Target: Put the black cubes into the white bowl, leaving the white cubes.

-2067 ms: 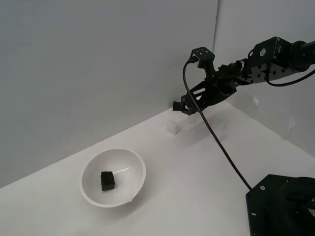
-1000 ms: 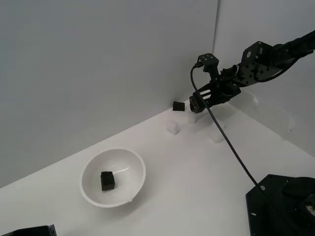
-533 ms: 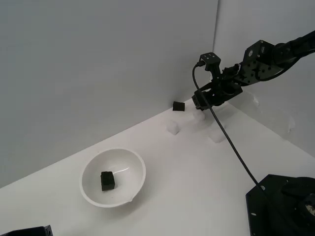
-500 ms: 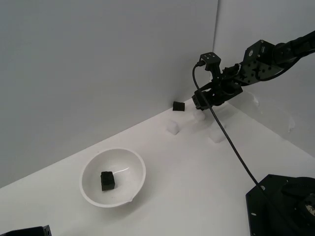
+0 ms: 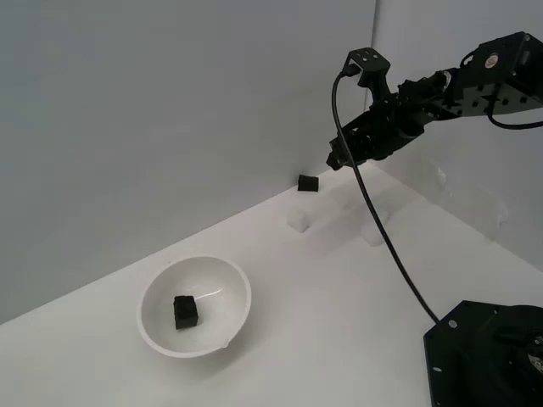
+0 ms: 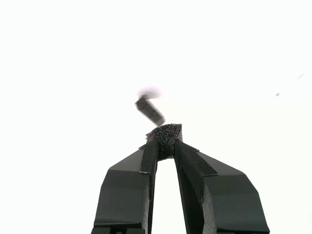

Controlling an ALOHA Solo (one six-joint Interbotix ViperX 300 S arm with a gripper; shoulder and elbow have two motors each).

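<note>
One black cube is clamped between the fingertips of the gripper, lifted above the table's far corner. A second black cube is seen below by the wall; a third is seen inside the white bowl.

Three black cubes, one white bowl, two discernible white cubes.
</note>
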